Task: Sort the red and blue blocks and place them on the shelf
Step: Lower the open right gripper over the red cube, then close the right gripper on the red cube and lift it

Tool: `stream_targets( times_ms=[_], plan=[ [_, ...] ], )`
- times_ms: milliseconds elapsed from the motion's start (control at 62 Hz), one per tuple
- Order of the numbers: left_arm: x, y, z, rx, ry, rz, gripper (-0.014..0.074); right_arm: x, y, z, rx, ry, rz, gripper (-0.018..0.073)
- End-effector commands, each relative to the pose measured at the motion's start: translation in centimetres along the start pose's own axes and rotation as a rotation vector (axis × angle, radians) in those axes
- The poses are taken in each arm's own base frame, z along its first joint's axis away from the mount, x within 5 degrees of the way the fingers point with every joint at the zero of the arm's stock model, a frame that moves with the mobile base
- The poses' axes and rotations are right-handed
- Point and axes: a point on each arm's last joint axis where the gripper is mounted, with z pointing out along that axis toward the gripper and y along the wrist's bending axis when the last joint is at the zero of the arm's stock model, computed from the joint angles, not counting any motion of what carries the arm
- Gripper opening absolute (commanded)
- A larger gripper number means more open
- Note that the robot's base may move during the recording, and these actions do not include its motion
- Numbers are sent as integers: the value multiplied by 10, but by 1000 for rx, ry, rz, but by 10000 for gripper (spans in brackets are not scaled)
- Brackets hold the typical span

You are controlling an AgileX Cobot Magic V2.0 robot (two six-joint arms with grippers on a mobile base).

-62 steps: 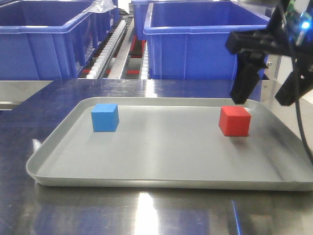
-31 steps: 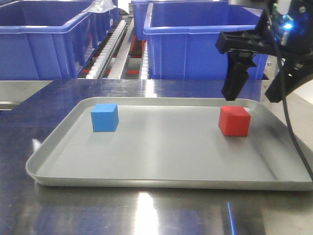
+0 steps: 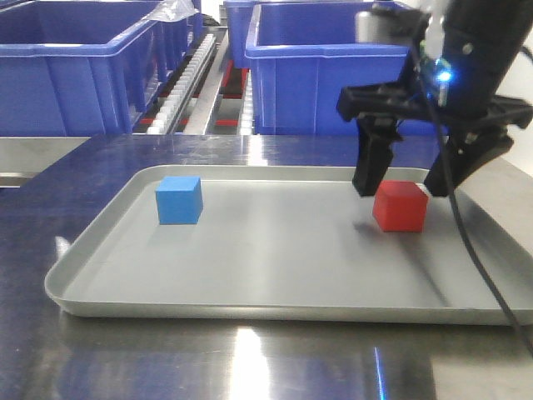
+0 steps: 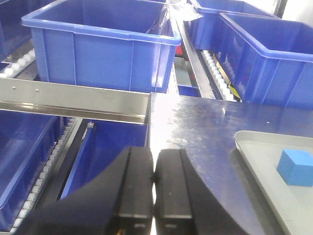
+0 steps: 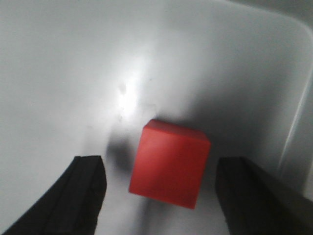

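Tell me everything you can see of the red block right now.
The red block is a small, plain, matte bright-red cube, unmarked. It sits flat on the grey tray near its far right corner, apart from the blue block. The open right gripper straddles it, a finger either side with gaps showing; only the tray touches it.

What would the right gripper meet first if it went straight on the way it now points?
Likely the red block, centred between the right gripper's open fingers; those would reach the grey tray either side. Height left is unclear.
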Motion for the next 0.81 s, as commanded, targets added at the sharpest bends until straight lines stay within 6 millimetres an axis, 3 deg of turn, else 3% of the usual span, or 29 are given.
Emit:
stream_targets(
  times_ms=[0,790],
  plan=[
    [0,-1,0,17,-75,-11,139,-11,3,-15,-14,-87,-15,581],
    [0,-1,0,17,-75,-11,139,-13,0,2,15,-77,-38,550]
  ],
)
